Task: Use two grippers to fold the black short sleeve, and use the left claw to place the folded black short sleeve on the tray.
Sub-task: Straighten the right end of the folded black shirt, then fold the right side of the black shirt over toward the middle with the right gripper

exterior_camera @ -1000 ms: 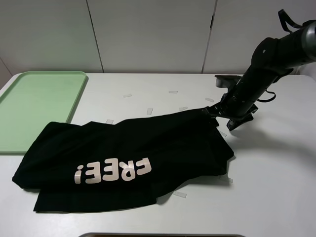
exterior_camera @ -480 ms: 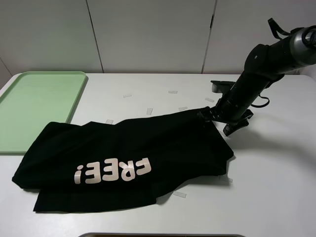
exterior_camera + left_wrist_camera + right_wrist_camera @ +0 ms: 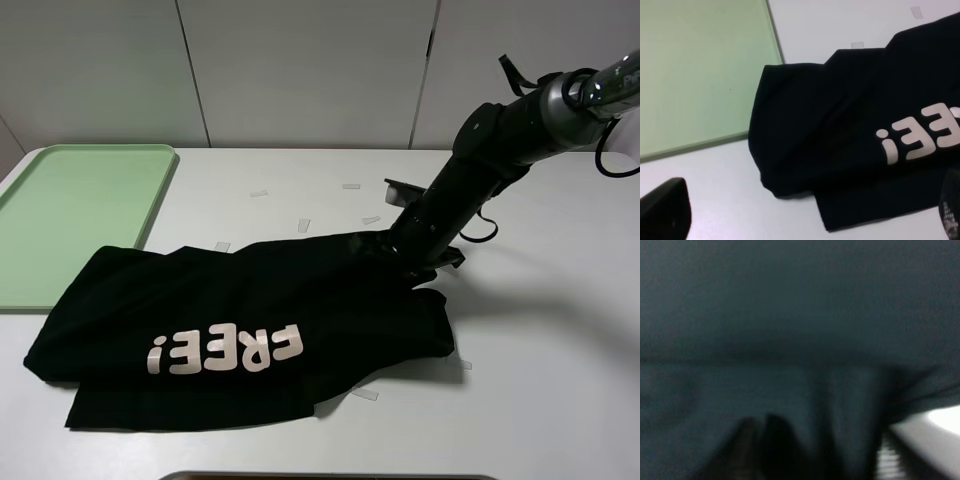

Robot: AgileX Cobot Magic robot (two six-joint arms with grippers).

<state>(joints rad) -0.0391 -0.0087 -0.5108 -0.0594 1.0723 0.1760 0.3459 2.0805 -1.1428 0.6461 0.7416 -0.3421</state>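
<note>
found right pincer [image 3: 405, 252] moved in along the table since a second ago, with the corner of the black short sleeve [image 3: 250, 310] at its tips dragged along. judged it clamped on that corner, fold under way. found left pincer [image 3: 808, 206] spread apart, empty, above the garment's other end, tray [image 3: 70, 200] just beyond. could not see right jaws, buried in cloth; right wrist view blurred. left arm absent from high view.

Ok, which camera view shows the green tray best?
Exterior high: the tray shows its far rim, right rim and rounded far corner. The left wrist view gets only a cropped close-up part. The right wrist view shows none, just the blurred black short sleeve.
</note>
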